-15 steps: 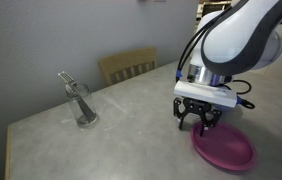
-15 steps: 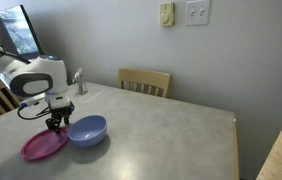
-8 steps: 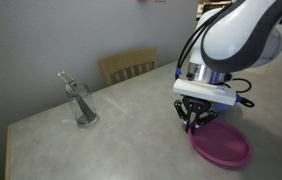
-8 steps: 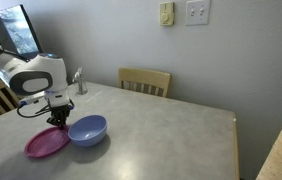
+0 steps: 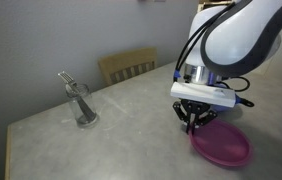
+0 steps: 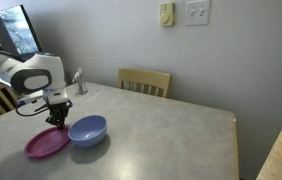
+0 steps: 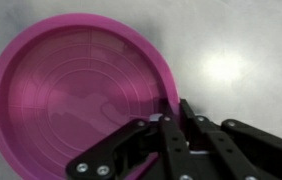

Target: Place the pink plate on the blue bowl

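The pink plate (image 7: 71, 90) lies flat on the grey table, filling the left of the wrist view. My gripper (image 7: 169, 118) is shut on its rim, one finger inside the plate and one outside. In both exterior views the gripper (image 5: 194, 122) (image 6: 56, 120) points straight down at the edge of the pink plate (image 5: 221, 145) (image 6: 44, 143). The blue bowl (image 6: 87, 129) stands upright on the table right beside the plate, behind it in the first exterior view. It does not show in the wrist view.
A clear glass with a fork (image 5: 81, 105) (image 6: 78, 82) stands farther along the table. A wooden chair (image 5: 128, 66) (image 6: 144, 80) is pushed in at the table's far edge. The table's corner (image 5: 9, 125) is near the glass.
The jaws have closed from open onto the plate's rim. The arm has stayed almost where it was, and the plate and bowl have barely shifted.
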Motion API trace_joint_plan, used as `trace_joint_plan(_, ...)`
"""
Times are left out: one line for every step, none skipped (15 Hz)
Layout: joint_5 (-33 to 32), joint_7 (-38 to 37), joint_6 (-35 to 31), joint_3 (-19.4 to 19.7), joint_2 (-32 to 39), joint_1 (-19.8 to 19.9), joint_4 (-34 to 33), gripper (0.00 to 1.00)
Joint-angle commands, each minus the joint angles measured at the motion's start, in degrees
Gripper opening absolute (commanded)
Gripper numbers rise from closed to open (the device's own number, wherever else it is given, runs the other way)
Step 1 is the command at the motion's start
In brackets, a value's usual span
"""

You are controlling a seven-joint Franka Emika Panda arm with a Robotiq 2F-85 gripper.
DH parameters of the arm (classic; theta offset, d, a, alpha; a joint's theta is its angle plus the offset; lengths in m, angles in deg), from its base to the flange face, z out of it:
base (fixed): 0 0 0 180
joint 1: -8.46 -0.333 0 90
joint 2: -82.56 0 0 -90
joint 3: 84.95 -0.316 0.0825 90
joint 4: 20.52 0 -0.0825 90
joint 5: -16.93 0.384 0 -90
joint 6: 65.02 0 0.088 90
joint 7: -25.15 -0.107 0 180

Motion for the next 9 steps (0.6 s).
trace_joint_plan(-5.32, -3.47, 4.56, 2.23, -0.27, -2.54, -1.98, 0.03)
trace_joint_plan(-7.00, -4.36, 5.83, 2.53, -0.27, -3.08, -2.75, 0.03)
trace_joint_plan(-8.56, -5.25, 6.98, 2.85, -0.28, -3.63, -3.44, 0.03)
trace_joint_plan(-9.94, -5.82, 8.11, 2.88, -0.31, -3.96, -4.20, 0.03)
trace_joint_plan(-11.28, -6.49, 9.16, 2.95, -0.29, -4.28, -4.94, 0.03)
trace_joint_plan(-12.25, -6.65, 10.18, 2.78, -0.29, -4.39, -5.80, 0.03)
trace_joint_plan(-13.00, -6.67, 11.06, 2.49, -0.24, -4.36, -6.59, 0.03)
trace_joint_plan(-13.58, -6.67, 12.13, 2.25, -0.11, -4.38, -7.53, 0.03)
trace_joint_plan(-13.82, -6.22, 12.93, 1.92, 0.01, -4.27, -8.40, 0.03)
